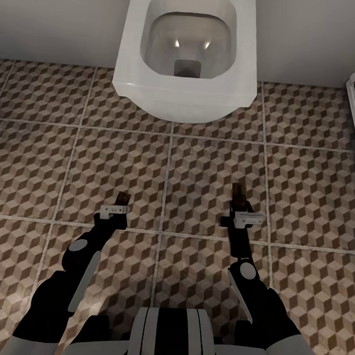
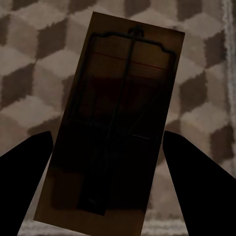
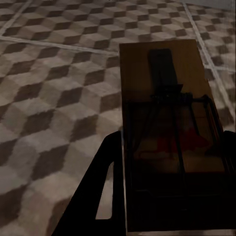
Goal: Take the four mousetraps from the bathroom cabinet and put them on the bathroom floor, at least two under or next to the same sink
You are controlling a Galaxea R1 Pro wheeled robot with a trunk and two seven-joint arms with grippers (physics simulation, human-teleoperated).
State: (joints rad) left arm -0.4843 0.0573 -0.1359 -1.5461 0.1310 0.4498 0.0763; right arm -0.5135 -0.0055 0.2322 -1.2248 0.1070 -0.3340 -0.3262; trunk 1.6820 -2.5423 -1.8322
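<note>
both arms reach forward and low over the bathroom floor (image 1: 45, 157) in the head view, left claw (image 1: 120, 201) and right claw (image 1: 239, 196) each with a small brown mousetrap at its tip. far beyond stands a white toilet (image 1: 184, 55) against the wall. left wrist view: the left mousetrap (image 2: 115, 123) lies between the dark fingers (image 2: 24, 172), clamped. right wrist view: the right mousetrap (image 3: 169, 128) sits gripped between the fingers (image 3: 105, 187), above the cube-patterned tiles.
</note>
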